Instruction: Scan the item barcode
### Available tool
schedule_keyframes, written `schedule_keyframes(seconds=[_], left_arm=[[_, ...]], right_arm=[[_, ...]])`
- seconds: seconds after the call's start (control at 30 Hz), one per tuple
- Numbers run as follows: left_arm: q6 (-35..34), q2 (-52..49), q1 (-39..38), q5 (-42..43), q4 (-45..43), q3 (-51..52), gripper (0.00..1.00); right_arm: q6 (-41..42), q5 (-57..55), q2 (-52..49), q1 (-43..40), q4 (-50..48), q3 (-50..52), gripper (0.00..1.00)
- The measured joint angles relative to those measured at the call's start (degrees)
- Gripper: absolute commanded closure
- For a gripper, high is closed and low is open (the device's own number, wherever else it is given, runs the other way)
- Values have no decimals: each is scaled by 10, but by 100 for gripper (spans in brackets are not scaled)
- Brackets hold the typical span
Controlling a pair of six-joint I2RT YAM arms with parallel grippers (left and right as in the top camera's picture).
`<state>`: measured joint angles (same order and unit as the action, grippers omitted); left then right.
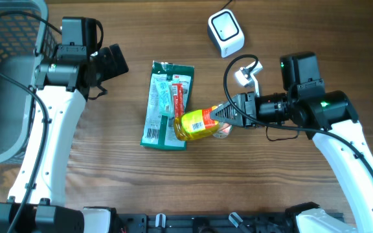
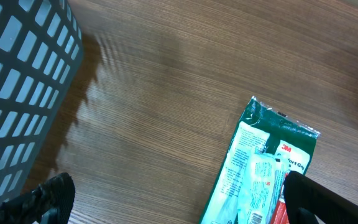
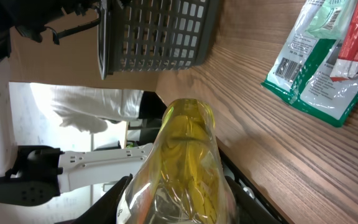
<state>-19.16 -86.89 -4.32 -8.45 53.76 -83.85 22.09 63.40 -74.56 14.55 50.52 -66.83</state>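
**Item position.** The bottle (image 1: 196, 124) is held sideways near the centre of the bench. Its base overlaps the green packet (image 1: 166, 103) in the overhead view; the two do not touch.

**Grippers.** The right gripper (image 1: 225, 116) is clamped on the bottle's neck end. The left gripper (image 1: 115, 59) is spread wide and holds nothing, beside the basket (image 1: 5, 39) at the left edge.

**Handling.** The bottle is smooth clear plastic filled with yellow liquid. Treat it as fairly heavy, slippery and slightly compliant. Gripped at one end, it may sag. Grip the neck or shoulder and leave the label uncovered for the scanner (image 1: 225, 32) at the far edge.
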Motion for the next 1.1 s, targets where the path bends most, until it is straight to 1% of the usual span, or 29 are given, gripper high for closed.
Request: schedule_keyframes(seconds=[1.1], left_arm=[[0,0,0,0,0,0,0]], right_arm=[[0,0,0,0,0,0,96]])
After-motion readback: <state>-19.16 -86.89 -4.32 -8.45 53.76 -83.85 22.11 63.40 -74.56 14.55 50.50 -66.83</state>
